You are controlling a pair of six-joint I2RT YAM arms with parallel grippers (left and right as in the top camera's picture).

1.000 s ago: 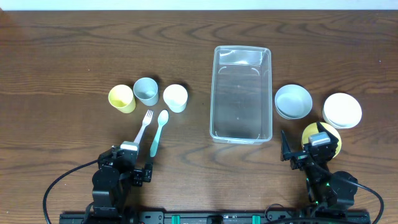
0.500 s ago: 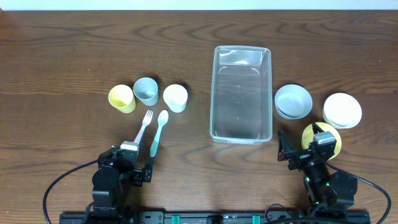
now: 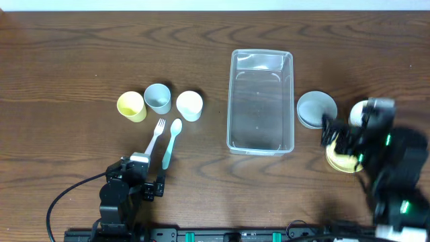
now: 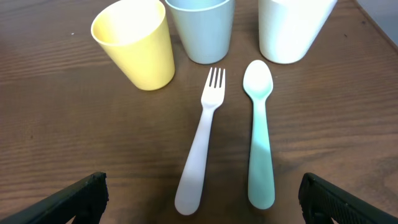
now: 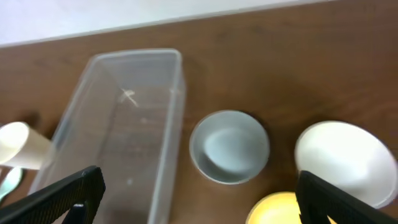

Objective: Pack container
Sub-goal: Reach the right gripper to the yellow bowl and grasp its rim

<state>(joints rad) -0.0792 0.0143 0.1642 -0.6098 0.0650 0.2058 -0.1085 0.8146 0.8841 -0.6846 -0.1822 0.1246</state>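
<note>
Found the left gripper point(image 4: 199, 198) wide open, holding nothing, low by a fork point(image 4: 202, 143) and spoon point(image 4: 260, 137). Saw three cups point(image 3: 159, 99) just past them. Found the container point(image 3: 261, 107) mid-table, right of the cups. Saw a grey bowl point(image 5: 230, 146), yellow bowl point(image 5: 280, 210) and white bowl point(image 5: 339, 158) to its right. Found the right gripper point(image 5: 205, 198) wide open, holding nothing, maybe over the yellow bowl; too blurry from above.

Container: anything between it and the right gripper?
Partly. The grey bowl sits just off the right wall of the container, roughly on the line from the right gripper to the container's middle. Toward its near right corner, only bare table shows.
</note>
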